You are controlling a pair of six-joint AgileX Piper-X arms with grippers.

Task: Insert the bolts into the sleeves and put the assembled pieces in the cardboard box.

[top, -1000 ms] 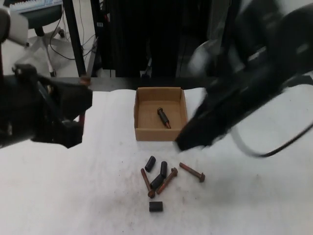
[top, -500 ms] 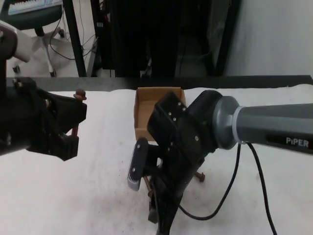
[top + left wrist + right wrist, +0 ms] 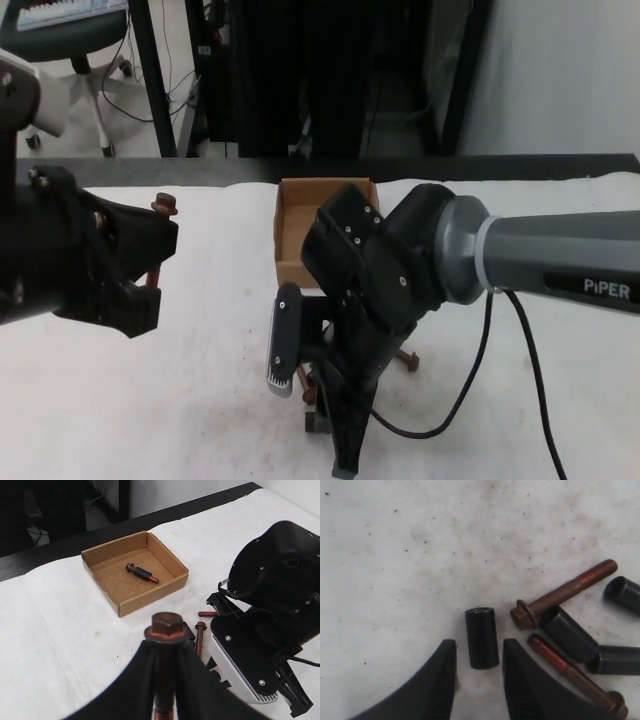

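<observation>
L hand (image 3: 165,649) pinches bolt (image 3: 163,629), R hand (image 3: 480,646) spread astride sleeve (image 3: 482,636); box (image 3: 152,596) holds assembled pc (image 3: 142,573).

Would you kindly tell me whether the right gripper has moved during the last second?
Yes. The right gripper has come from beside the cardboard box toward the camera, down over the loose sleeve.

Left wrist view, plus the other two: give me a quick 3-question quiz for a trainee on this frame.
1. True or false: the left pincer is shut on a bolt.
2. What lies between the right pincer's open fingertips? A) a black sleeve B) a loose bolt C) nothing
3. How many assembled pieces lie in the cardboard box?

Key: 1 true; 2 A, the black sleeve; 3 one.
</observation>
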